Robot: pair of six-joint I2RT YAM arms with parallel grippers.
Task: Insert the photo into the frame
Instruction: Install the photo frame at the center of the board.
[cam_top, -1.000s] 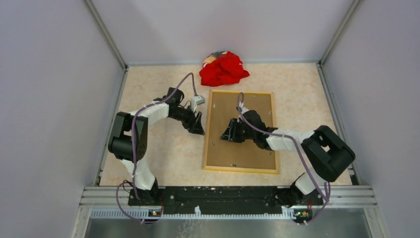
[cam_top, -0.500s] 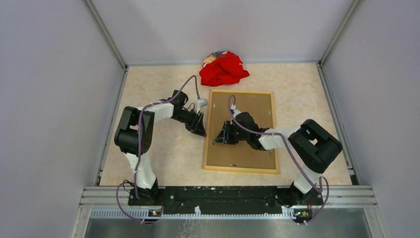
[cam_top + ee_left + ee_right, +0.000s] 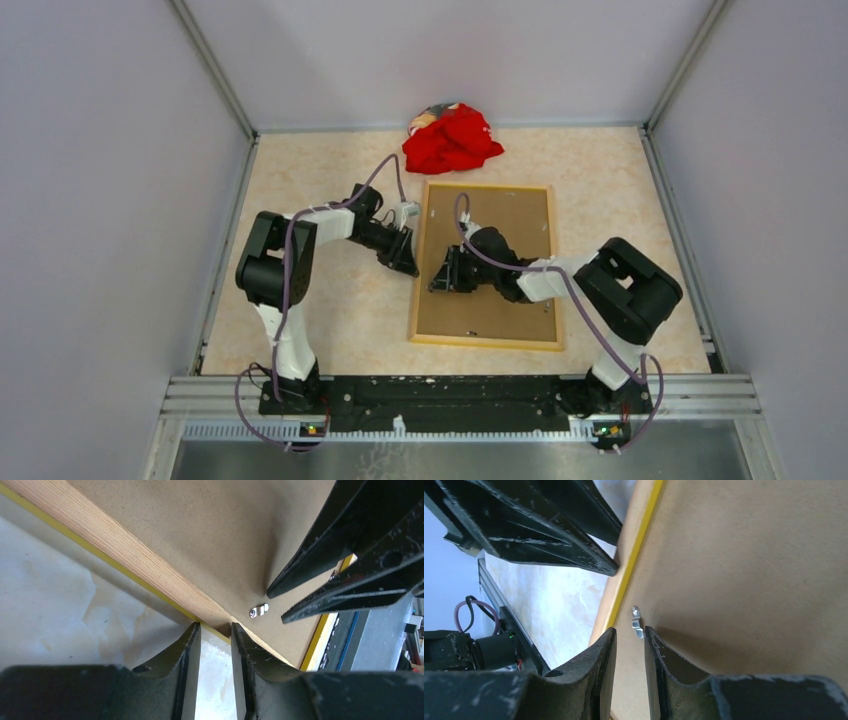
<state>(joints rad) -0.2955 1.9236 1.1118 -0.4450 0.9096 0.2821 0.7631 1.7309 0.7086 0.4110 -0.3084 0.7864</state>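
Right gripper (image 3: 630,630), slightly parted, empty, may skid off tiny silver metal clip (image 3: 637,621); left gripper (image 3: 216,626), closed around its edge, may shove thin pale-wood frame (image 3: 125,556) sideways.

Left arm (image 3: 322,222) and right arm (image 3: 545,285), black joint housings, white link shells, purple cables (image 3: 238,400) looped alongside, left gripper (image 3: 215,627) with tapered black fingers (image 3: 175,665) (scuffed, paint-flecked).

the frame (image 3: 485,343), lying flat face-down, brown board back up, yellow edge showing
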